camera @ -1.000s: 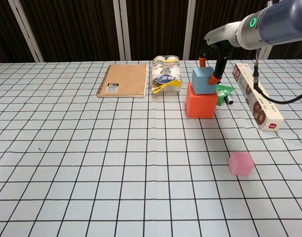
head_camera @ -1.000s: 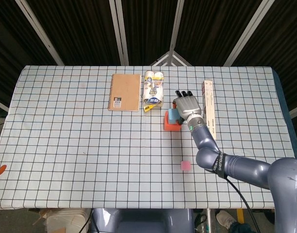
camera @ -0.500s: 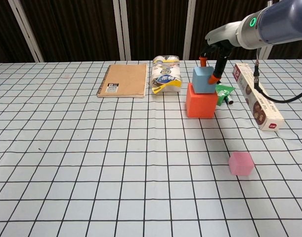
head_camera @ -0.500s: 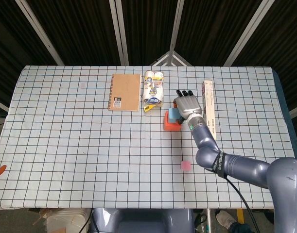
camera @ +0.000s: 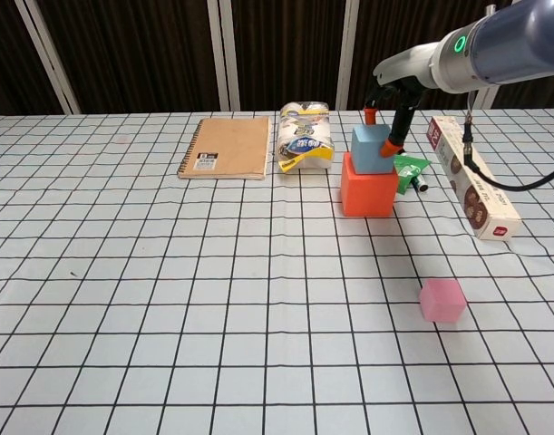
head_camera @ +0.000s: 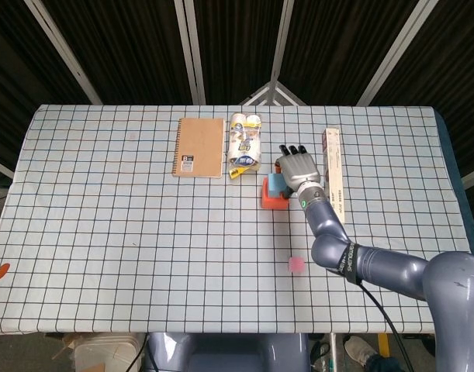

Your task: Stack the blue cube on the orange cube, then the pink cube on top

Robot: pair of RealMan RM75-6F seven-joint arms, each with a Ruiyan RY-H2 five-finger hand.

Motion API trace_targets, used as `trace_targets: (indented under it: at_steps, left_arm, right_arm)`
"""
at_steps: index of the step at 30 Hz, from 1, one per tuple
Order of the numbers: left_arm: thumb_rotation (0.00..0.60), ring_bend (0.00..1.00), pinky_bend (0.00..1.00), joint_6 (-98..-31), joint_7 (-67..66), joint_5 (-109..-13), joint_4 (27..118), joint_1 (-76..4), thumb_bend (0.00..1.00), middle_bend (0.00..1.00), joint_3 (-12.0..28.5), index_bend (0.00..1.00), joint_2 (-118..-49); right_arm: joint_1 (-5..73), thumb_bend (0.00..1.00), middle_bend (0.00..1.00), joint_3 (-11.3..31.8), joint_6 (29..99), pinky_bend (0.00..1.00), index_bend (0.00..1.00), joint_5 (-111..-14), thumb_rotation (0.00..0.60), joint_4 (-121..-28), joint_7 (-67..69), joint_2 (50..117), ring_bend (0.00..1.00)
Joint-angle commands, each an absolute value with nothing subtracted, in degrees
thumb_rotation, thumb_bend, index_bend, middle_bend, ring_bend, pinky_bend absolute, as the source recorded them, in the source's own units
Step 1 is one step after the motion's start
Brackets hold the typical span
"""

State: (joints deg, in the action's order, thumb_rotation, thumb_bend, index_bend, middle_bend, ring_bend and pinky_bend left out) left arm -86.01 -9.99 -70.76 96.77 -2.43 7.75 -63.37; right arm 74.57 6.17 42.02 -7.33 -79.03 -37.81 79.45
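The blue cube [camera: 371, 149] [head_camera: 276, 184] sits on top of the orange cube [camera: 367, 192] [head_camera: 272, 201] at the middle right of the table. My right hand [head_camera: 299, 167] [camera: 392, 101] reaches down over the stack. Its orange-tipped fingers [camera: 396, 143] press the blue cube's right side and back, gripping it. The pink cube [camera: 442, 300] [head_camera: 296, 264] lies alone nearer the front edge, apart from the stack. A fingertip of my left hand shows at the left edge of the head view.
A brown notebook [camera: 227, 147] and a pack of tissue rolls [camera: 305, 136] lie left of the stack. A long carton [camera: 471, 181] lies to its right, with a green packet and a pen [camera: 409, 170] between them.
My right hand and the blue cube have shifted very slightly left on the orange cube. Nothing else has moved.
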Motion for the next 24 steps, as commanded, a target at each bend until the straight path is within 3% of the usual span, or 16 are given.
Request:
trace_targets:
  at_steps: [1,19,24]
  left_arm:
    - [0.600,0.00,0.00,-85.96,-10.02,-70.77,96.77,-2.47,0.13,0.00,7.74,0.07,-63.37]
    - [0.600,0.00,0.00,-86.11,-9.89,-70.75,96.78,-2.37,0.13,0.00,7.73,0.07,-63.33]
    - [0.600,0.00,0.00,-86.12,-9.92,-70.80,96.76,-2.38,0.13,0.00,7.71,0.07,-63.35]
  right_arm:
    - [74.61,0.38,0.00,6.17,42.09,0.00,0.46,-7.51,0.600,-79.20,-37.75,79.36,0.00]
    - [75.02,0.35,0.00,5.45,41.86,0.00,0.44,-7.26,0.600,-80.02,-37.80,78.62,0.00]
    - [75.05,0.31,0.00,5.37,41.88,0.00,0.38,-7.36,0.600,-79.96,-37.66,78.64,0.00]
